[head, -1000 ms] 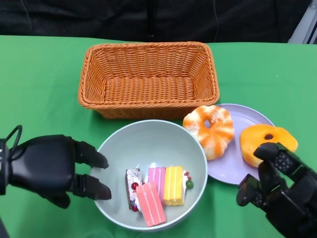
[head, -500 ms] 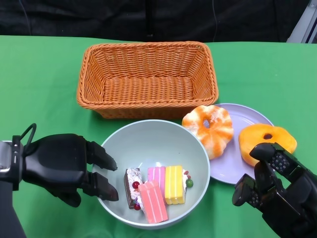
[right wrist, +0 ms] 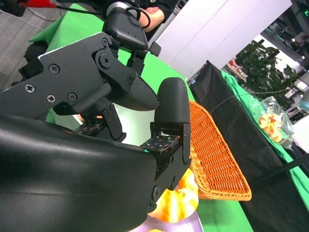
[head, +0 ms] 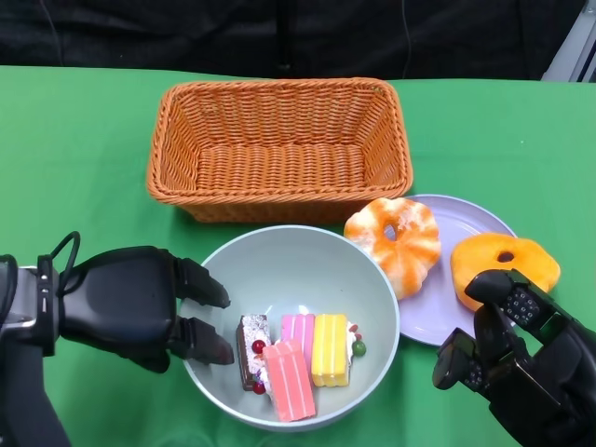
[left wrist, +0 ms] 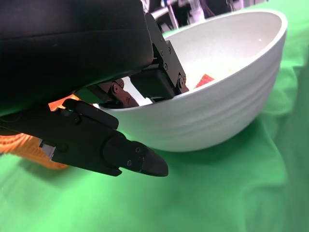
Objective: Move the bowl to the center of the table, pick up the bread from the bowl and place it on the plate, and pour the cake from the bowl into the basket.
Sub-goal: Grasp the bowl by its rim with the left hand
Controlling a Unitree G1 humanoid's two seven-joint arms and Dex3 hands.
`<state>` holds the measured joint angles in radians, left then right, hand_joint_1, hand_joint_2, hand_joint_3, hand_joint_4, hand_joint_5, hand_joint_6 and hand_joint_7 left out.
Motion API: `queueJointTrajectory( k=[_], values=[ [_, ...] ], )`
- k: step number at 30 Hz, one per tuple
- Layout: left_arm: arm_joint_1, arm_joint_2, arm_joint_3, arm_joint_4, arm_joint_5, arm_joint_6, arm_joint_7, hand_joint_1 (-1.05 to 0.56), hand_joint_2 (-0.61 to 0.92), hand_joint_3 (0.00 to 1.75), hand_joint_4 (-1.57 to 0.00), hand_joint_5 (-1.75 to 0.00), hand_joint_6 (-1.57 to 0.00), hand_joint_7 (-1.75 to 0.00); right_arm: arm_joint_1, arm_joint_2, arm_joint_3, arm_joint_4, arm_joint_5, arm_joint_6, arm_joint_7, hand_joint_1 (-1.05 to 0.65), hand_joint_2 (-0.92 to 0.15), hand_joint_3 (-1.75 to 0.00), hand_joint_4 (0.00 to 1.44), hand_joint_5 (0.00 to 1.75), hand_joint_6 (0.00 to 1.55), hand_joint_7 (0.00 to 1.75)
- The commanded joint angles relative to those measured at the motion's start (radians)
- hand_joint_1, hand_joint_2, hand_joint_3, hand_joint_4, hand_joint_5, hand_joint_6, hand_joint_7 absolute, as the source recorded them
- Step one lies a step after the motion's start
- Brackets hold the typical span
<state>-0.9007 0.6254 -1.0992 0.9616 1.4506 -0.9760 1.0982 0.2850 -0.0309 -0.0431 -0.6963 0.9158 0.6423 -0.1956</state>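
Your pale green round bowl (head: 296,279) sits near the middle of the green cloth-covered table (head: 74,158), just in front of the orange woven rectangular basket (head: 279,149), and both ring-shaped breads are out of it: the orange-and-white glazed bread (head: 393,244) lies on the left edge of the lilac round plate (head: 456,223), touching the bowl's rim, and the plain golden bread (head: 503,265) lies on the plate's far-right edge. So, as far as these pictures show, the bowl move and the bread step look done, and the step in hand is pouring.

The sliced cake pieces (head: 296,358) in pink, yellow and dark brown lie in the near half of the bowl.

Your left hand (head: 140,307) is at the bowl's left rim with its fingers spread. The left wrist view shows upper fingers over the rim and the lower one under the bowl's outer wall, but it has not clamped the rim and holds nothing yet. Your right hand (head: 521,358) hangs near the plate's near edge, fingers loosely apart and empty.

Next you need to close the left hand firmly on the rim, lift the bowl, carry it over the basket and tip it away from you. Keep the lift clear of the glazed bread leaning at the rim.
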Motion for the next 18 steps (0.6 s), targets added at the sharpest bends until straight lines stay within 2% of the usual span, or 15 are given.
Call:
queueJointTrajectory(
  k=[1, 10, 18],
  values=[
    [-0.006, -0.007, -0.028, 0.027, 0.019, 0.03, 0.043, -0.43, 0.92, 0.02, -0.82, -0.02, -0.84, -0.02, 0.007, -0.001, -0.006, -0.019, -0.008, -0.014, 0.001, -0.16, -0.64, -1.12, 0.78, 1.75, 0.59, 1.7],
    [-0.014, -0.066, -0.059, 0.097, 0.002, 0.049, 0.06, -0.44, 0.86, 0.0, -0.91, -0.04, -0.9, -0.02, 0.008, -0.004, -0.012, -0.018, 0.005, -0.014, 0.01, -0.16, -0.64, -1.12, 0.77, 1.75, 0.59, 1.69],
    [-0.001, -0.104, -0.086, 0.133, 0.0, 0.085, 0.129, -0.45, 0.9, 0.01, -1.05, -0.07, -0.98, -0.04, 0.014, -0.005, -0.015, -0.026, 0.012, -0.009, 0.005, -0.16, -0.64, -1.12, 0.77, 1.75, 0.59, 1.69]
  ],
)
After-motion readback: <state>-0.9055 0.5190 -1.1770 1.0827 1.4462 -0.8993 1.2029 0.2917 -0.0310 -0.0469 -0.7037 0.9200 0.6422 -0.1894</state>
